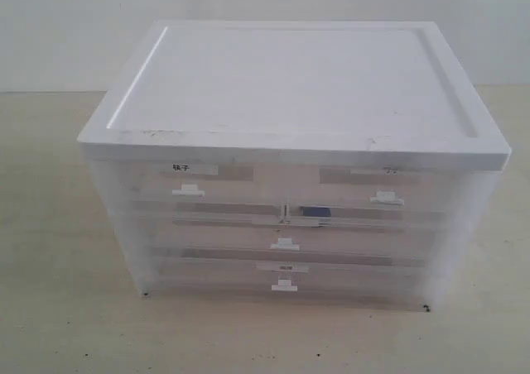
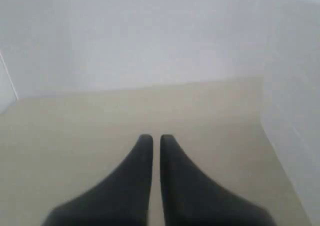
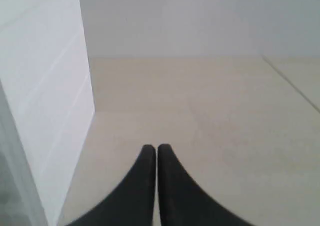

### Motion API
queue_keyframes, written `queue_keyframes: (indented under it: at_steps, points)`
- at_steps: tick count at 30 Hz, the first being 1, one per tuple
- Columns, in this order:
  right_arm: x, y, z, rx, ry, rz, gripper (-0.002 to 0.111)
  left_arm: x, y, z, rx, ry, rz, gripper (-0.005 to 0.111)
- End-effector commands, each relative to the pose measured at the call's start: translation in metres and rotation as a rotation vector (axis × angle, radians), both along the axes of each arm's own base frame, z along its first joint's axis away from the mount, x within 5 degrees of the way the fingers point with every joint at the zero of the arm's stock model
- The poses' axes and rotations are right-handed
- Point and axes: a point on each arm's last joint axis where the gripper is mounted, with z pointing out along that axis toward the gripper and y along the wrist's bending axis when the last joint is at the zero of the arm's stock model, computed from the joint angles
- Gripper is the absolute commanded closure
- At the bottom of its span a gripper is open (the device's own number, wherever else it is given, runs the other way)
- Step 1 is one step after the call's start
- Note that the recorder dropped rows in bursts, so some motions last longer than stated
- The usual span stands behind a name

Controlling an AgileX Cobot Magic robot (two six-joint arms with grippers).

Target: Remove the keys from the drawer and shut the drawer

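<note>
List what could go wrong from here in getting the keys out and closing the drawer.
1. The drawer has a small tab handle, and the labelled drawer's tab sits close below; the wrong one could get hooked.
2. The cabinet stands free on the table; a pull may drag it instead of opening the drawer.
3. The left gripper and right gripper both show jaws together; unopened, they may just bump the tab.
</note>
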Motion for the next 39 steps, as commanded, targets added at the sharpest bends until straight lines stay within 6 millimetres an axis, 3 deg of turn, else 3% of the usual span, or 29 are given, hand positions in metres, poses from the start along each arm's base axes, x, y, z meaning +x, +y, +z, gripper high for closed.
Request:
queue_keyframes:
  at_steps: [1, 6, 9, 20, 27, 33, 36, 39]
  points:
    - [0.001, 0.0, 0.016, -0.015, -0.171, 0.002, 0.108, 0.0, 0.0, 0.009, -0.034, -0.117, -0.003, 0.102]
    - [0.0, 0.001, 0.028, -0.019, -0.308, 0.006, 0.108, 0.0, -0.001, 0.019, -0.102, -0.222, -0.012, 0.102]
    - [-0.001, 0.001, 0.034, 0.0, -0.38, 0.008, 0.108, -0.002, -0.002, 0.029, -0.238, -0.342, -0.036, 0.102]
    - [-0.007, 0.002, 0.054, 0.247, -0.613, 0.049, 0.108, -0.007, -0.004, 0.044, -0.586, -0.506, -0.138, 0.102]
    - [-0.01, 0.005, 0.059, 0.499, -0.665, 0.129, 0.108, -0.012, -0.026, 0.056, -0.466, -0.514, -0.389, 0.102]
    - [-0.011, 0.02, 0.087, 0.405, -0.628, 0.286, 0.108, -0.002, -0.051, 0.074, -0.323, -0.393, -0.66, 0.102]
    - [-0.003, 0.029, 0.095, 0.39, -0.552, 0.383, 0.108, 0.006, -0.063, 0.068, -0.261, -0.289, -0.805, 0.102]
    - [0.01, 0.041, 0.09, 0.331, -0.423, 0.496, 0.108, 0.017, -0.068, 0.056, -0.225, -0.154, -0.855, 0.102]
